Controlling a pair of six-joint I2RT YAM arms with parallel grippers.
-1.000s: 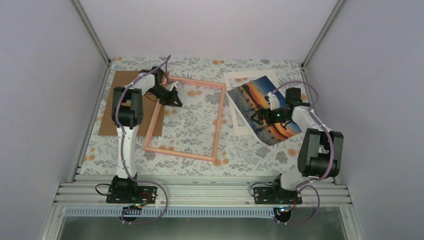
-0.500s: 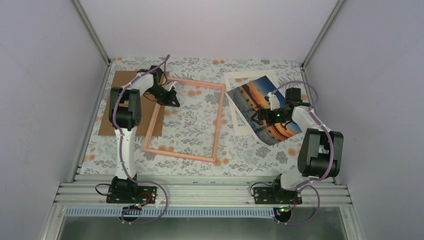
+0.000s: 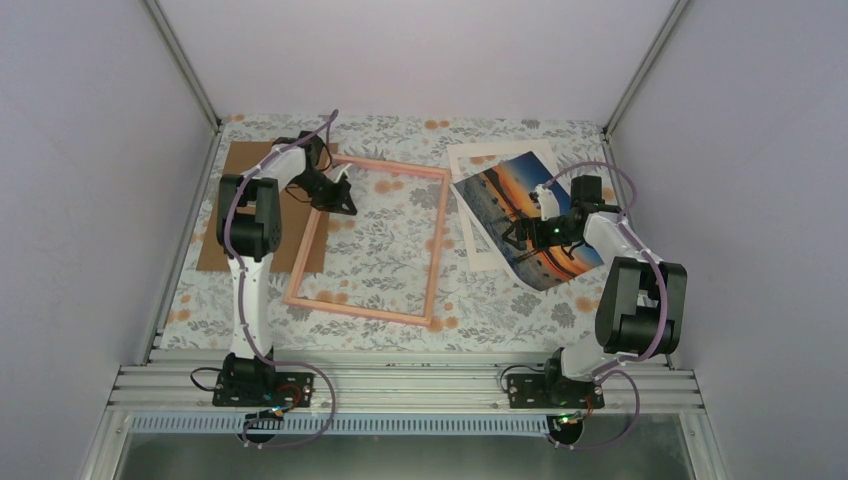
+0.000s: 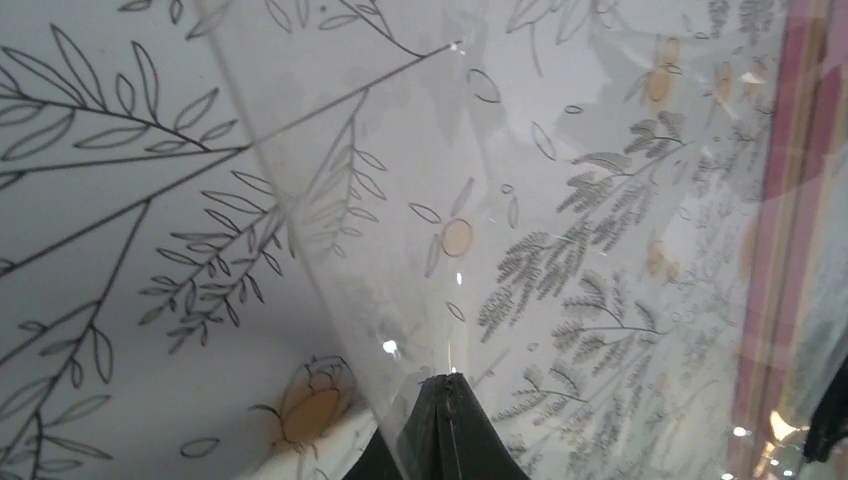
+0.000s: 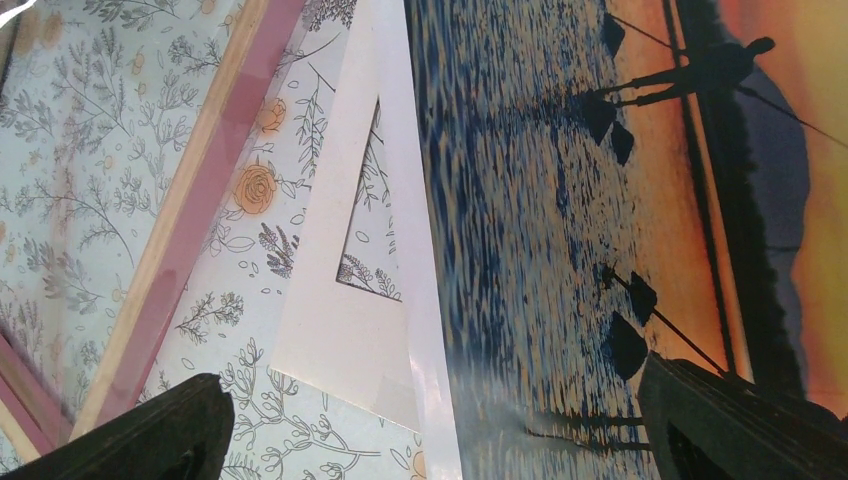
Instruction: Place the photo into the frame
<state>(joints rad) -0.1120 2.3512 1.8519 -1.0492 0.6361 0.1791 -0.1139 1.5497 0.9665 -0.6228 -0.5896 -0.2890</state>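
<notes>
The pink frame [image 3: 437,245] lies flat at the table's middle. It also shows in the left wrist view [image 4: 800,150]. My left gripper [image 3: 342,196] is at the frame's far left corner. In the left wrist view it [image 4: 450,385] is shut on the edge of a clear pane [image 4: 560,200] lying in the frame. The photo [image 3: 495,200], an orange sunset over blue water, lies tilted at the right on a white mat board [image 3: 482,255]. My right gripper [image 3: 525,235] hovers low over the photo [image 5: 560,200], open wide [image 5: 435,430], with one finger over the photo and the other over the tablecloth.
A brown cardboard sheet [image 3: 222,215] lies at the left, partly under the frame's left side. The white mat board [image 5: 340,330] sticks out from under the photo's left edge. Grey walls close in the back and sides of the flowered tablecloth [image 3: 380,250].
My left gripper has shifted slightly left, and the frame has slid a little left with it. The right arm and the photo have not moved.
</notes>
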